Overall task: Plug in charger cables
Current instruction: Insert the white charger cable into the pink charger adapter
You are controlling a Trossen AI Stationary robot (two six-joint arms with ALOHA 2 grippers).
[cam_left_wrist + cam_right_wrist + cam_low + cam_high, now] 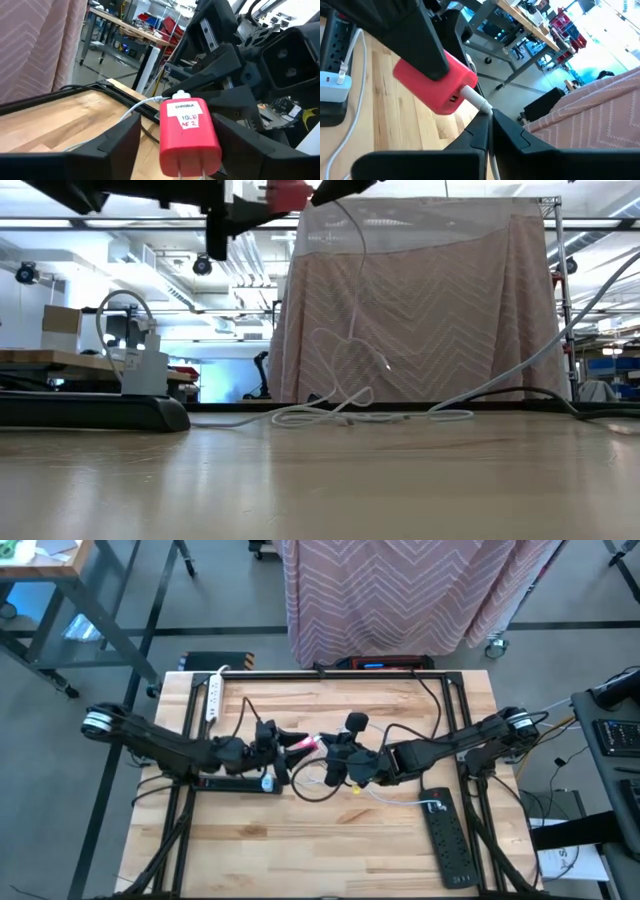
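The red plug (190,131) sits between the left gripper's (175,150) fingers, held above mid-table. The right gripper (489,120) is pinched shut on the white cord (476,98) just behind the plug. A light blue plug (143,370) stands in the black strip (90,412).

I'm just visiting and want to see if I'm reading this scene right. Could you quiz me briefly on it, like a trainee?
1. True or false: the red plug block rests on the table.
2. What does the right gripper pinch? A) the white cable just behind the block B) a black power strip C) nothing
3. Fill in: a light blue plug block already sits in the other black ______.

Key: 1. False; the left gripper holds it up in the air. 2. A. 3. Power strip.
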